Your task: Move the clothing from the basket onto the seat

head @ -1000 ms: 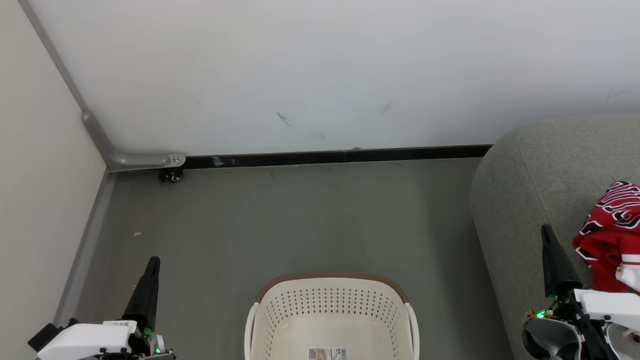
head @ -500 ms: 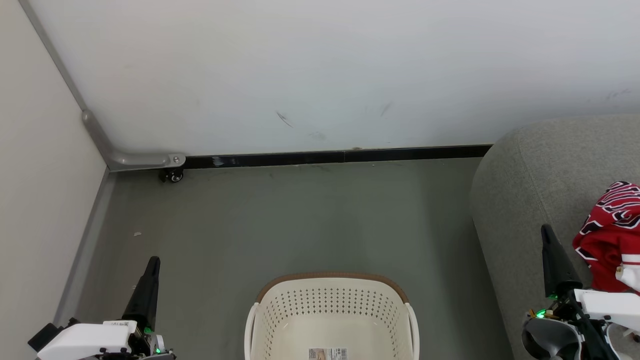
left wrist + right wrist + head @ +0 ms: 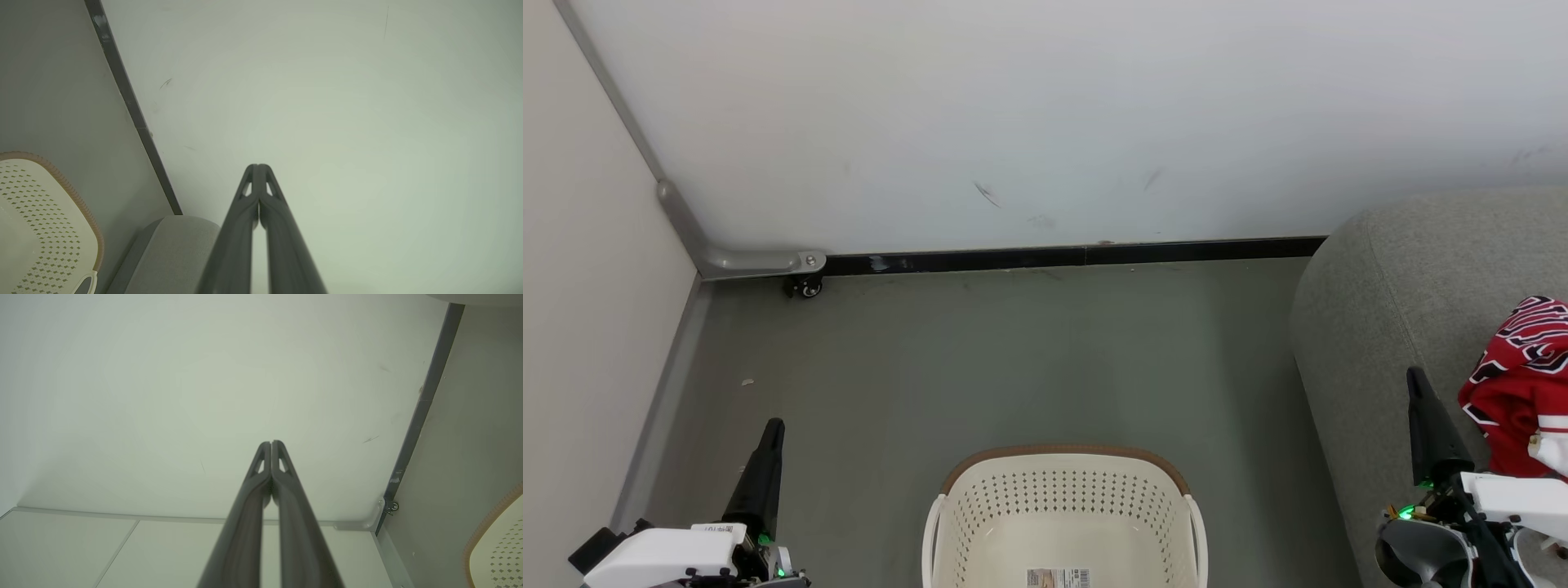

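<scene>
The cream perforated basket (image 3: 1063, 510) with a brown rim stands on the floor at the bottom centre; only a paper label shows inside it. The basket (image 3: 45, 220) also appears at the lower left of the left wrist view, and its rim (image 3: 490, 539) at the lower right of the right wrist view. Red clothing (image 3: 1517, 384) with white and black trim lies on the grey seat (image 3: 1396, 310) at the right. My left gripper (image 3: 772, 426) is shut and holds nothing, left of the basket. My right gripper (image 3: 1414, 376) is shut and holds nothing, over the seat just left of the clothing. Both pairs of fingertips touch in the wrist views, left (image 3: 258, 166) and right (image 3: 271, 443).
A white wall (image 3: 1045, 122) with a black baseboard (image 3: 1062, 258) runs behind the grey floor (image 3: 1013, 359). A panel on the left meets it at a metal bracket with a small caster (image 3: 805, 286).
</scene>
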You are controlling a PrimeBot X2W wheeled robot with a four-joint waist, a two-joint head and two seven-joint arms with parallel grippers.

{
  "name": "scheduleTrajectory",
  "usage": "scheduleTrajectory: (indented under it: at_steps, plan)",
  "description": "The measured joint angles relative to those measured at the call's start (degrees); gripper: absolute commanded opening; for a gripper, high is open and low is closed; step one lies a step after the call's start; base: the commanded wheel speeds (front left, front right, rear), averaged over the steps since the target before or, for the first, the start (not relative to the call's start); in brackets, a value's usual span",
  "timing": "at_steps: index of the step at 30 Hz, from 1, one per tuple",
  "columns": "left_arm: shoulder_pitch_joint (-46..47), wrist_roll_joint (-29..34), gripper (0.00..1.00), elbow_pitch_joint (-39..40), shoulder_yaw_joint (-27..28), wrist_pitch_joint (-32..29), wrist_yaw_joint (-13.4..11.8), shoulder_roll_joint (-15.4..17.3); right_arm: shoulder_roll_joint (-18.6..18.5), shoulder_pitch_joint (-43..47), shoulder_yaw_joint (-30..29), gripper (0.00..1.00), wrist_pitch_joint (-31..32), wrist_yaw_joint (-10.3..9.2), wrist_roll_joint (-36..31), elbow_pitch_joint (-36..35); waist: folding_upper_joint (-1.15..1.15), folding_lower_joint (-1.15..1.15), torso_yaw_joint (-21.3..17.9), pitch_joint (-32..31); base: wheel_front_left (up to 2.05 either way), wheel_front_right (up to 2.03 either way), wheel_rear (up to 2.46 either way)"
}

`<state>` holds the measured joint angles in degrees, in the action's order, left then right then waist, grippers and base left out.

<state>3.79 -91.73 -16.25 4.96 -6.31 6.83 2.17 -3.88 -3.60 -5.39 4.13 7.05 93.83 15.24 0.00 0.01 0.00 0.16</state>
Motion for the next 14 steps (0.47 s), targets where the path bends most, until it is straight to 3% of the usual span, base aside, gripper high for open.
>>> scheduleTrajectory:
  at_steps: [14]
  plan:
    - [0.0, 0.0, 0.00, 0.1, 0.0, 0.0, 0.0, 0.0, 0.0, 0.0, 0.0, 0.00, 0.0, 0.00, 0.0, 0.0, 0.00, 0.00, 0.0, 0.0, 0.00, 0.00, 0.00]
